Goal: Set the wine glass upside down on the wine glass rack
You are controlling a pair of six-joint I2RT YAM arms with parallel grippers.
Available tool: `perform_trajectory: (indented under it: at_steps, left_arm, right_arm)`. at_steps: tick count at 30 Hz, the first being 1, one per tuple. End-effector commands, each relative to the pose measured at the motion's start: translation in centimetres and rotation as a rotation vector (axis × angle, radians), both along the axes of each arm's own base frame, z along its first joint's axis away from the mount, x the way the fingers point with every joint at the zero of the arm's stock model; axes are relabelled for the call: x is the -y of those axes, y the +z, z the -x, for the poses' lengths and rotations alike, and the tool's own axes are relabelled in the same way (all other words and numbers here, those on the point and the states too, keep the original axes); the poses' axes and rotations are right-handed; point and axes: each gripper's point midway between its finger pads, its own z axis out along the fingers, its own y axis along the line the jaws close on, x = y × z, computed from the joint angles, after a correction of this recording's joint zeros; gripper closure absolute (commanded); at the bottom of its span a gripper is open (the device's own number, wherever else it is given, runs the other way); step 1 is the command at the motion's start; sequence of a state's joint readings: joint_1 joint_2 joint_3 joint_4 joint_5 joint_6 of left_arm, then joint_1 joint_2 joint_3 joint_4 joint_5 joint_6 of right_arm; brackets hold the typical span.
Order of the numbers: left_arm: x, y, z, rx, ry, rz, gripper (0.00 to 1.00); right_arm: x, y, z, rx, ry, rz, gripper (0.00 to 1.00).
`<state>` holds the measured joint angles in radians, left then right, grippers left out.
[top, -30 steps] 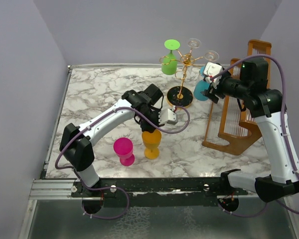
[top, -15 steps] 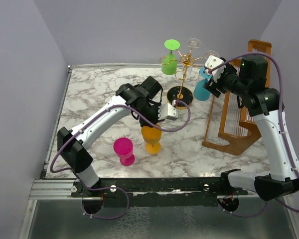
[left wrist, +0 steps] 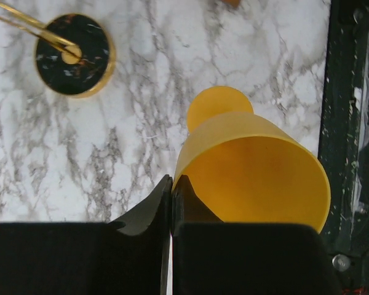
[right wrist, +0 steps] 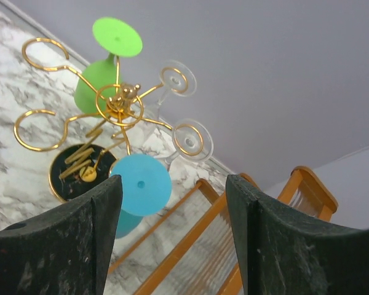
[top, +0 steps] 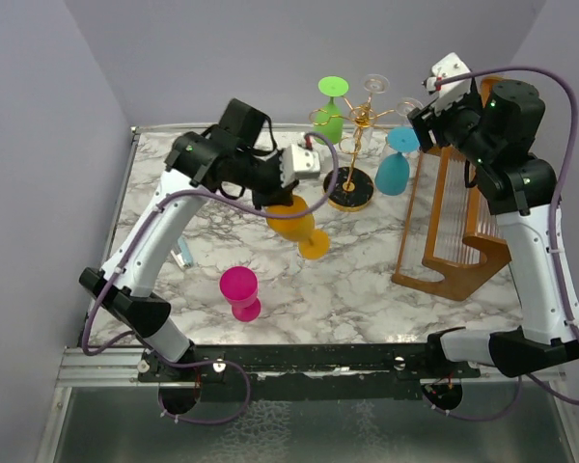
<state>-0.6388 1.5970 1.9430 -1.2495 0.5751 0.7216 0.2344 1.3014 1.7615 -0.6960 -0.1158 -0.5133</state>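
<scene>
The gold wine glass rack (top: pixel 353 145) stands at the back on its round black base (top: pixel 349 189). A green glass (top: pixel 329 118) and two clear glasses hang from it upside down. My left gripper (top: pixel 283 196) is shut on the rim of an orange wine glass (top: pixel 295 218) and holds it tilted above the table, left of the rack base. In the left wrist view the fingers (left wrist: pixel 150 209) pinch the orange glass's (left wrist: pixel 258 172) rim. My right gripper (top: pixel 423 118) is open and empty, raised above an upside-down blue glass (top: pixel 394 169). The blue glass hangs from the rack too.
A pink glass (top: pixel 240 292) stands at the front of the marble table (top: pixel 174 183). A brown wooden slatted frame (top: pixel 454 241) stands at the right, also in the right wrist view (right wrist: pixel 197 246). A small blue-white object (top: pixel 181 256) lies at the left.
My left arm has lifted the orange glass off the table and tilted it, moving up and back. My right gripper has risen away from the blue glass.
</scene>
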Motion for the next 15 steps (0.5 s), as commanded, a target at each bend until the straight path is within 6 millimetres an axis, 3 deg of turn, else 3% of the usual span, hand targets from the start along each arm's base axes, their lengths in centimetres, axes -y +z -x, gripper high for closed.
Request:
perform_trajectory:
  at_steps: [1, 6, 15]
  left_arm:
    - [-1.0, 6.2, -1.8, -0.021, 0.086, 0.235, 1.0]
    - [-2.3, 9.2, -4.4, 0.004, 0.198, 0.356, 1.0]
    - [-3.3, 12.2, -9.5, 0.085, 0.462, 0.484, 1.0]
  right_arm:
    - [-0.3, 3.0, -0.1, 0.052, -0.027, -0.149, 0.32]
    - [-3.3, 2.8, 0.3, 0.005, 0.121, -0.21, 0.32]
    - [-9.9, -1.5, 1.0, -0.248, 0.437, -0.374, 0.35]
